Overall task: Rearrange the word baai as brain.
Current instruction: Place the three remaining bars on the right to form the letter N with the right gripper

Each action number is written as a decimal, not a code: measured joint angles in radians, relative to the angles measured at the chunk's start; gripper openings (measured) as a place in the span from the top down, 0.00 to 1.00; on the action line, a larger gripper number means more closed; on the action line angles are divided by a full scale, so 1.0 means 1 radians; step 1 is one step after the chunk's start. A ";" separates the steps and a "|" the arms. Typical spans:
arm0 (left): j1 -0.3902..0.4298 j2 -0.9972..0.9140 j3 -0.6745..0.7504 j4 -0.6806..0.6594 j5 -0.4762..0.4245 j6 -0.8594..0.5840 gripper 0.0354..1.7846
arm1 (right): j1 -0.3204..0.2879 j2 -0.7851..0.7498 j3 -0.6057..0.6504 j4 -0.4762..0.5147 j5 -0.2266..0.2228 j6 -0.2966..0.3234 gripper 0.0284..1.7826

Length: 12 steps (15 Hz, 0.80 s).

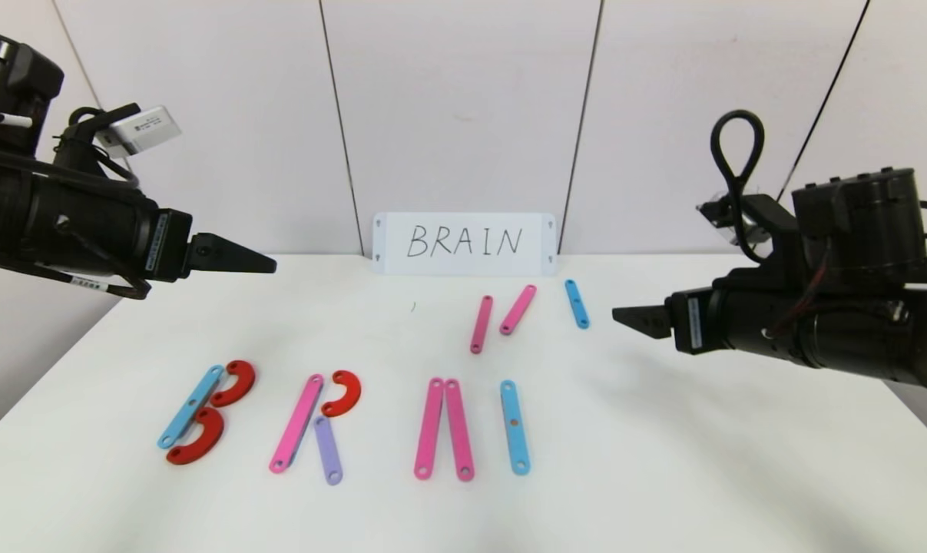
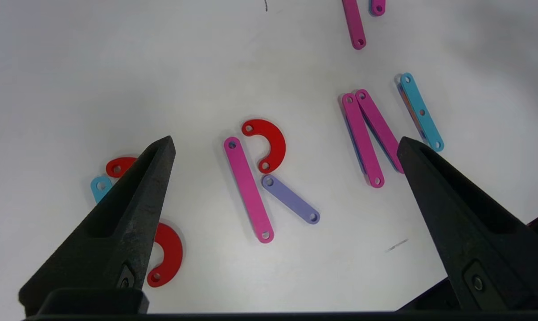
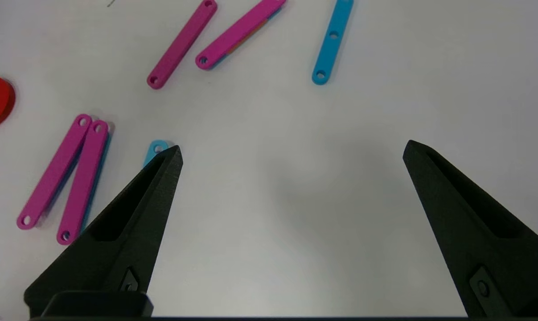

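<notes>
The strip letters lie in a front row on the white table (image 1: 663, 461). A B stands at the left: a blue strip (image 1: 191, 405) with two red half-rings (image 1: 235, 383). Beside it is an R: a pink strip (image 1: 297, 422), a red half-ring (image 1: 345, 392) and a purple strip (image 1: 328, 449). Two pink strips (image 1: 443, 428) meet at the top like an A. A blue strip (image 1: 514, 426) makes an I. Two loose pink strips (image 1: 481, 323) (image 1: 518, 309) and a short blue strip (image 1: 577, 303) lie farther back. My left gripper (image 1: 267, 266) hovers open high at the left. My right gripper (image 1: 620, 315) hovers open at the right, empty.
A white card (image 1: 465, 243) with handwritten BRAIN leans against the back wall. The R also shows in the left wrist view (image 2: 248, 189), between the fingers. In the right wrist view the short blue strip (image 3: 333, 40) lies ahead, with bare table between the fingers.
</notes>
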 joint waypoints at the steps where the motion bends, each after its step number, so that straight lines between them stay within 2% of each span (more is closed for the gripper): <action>1: 0.002 -0.006 0.000 -0.001 0.001 0.000 0.02 | 0.020 0.021 -0.057 0.033 -0.027 0.026 0.03; 3: 0.003 -0.016 0.006 -0.001 0.002 0.001 0.02 | 0.051 0.088 -0.182 0.098 -0.079 0.073 0.03; 5: 0.005 -0.019 0.007 -0.002 0.005 0.003 0.02 | 0.065 0.169 -0.285 0.129 -0.101 0.102 0.03; 12: 0.006 -0.011 0.009 -0.004 0.006 0.005 0.02 | 0.067 0.483 -0.542 0.123 -0.109 0.118 0.03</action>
